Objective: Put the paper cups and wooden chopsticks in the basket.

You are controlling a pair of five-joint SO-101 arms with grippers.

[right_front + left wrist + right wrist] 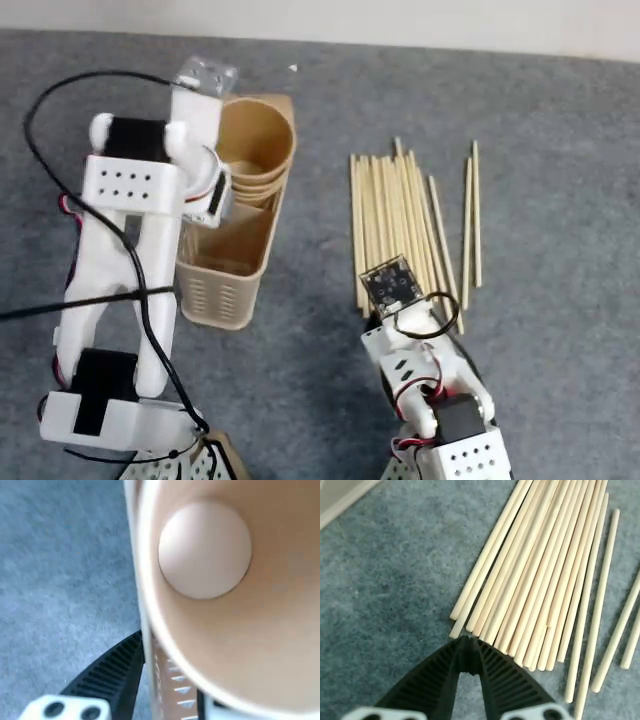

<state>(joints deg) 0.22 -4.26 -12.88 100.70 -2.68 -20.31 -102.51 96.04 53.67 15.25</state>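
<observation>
The cups [255, 150] half looks done, or close to it. A nested stack of them lies in the far end of the basket [225, 290], with the open mouth tipped up and away. The left hand [218, 200] is down at that stack, and its wrist view looks straight into a cup's mouth. The view is too close to judge the grip, so I cannot tell whether the hand clamps the cup wall or has let go. If it is holding, release and withdrawal are all that remain on this side. No other cups lie on the tabletop [560, 150].

The chopsticks [400, 220] half is not begun. The whole lot lies on the tabletop to the right of the basket and well apart from it. Most sit in a tight, roughly parallel bundle, with a few strays fanned off on the far side. None are in the basket.

The right hand [468, 642] is low at the near ends of the bundle, with its tips pressed together and nothing between them — just beside the sticks, not on them. By my reckoning the task is about half done. The slower part is left: picking up thin sticks and carrying them across, likely in several trips.
</observation>
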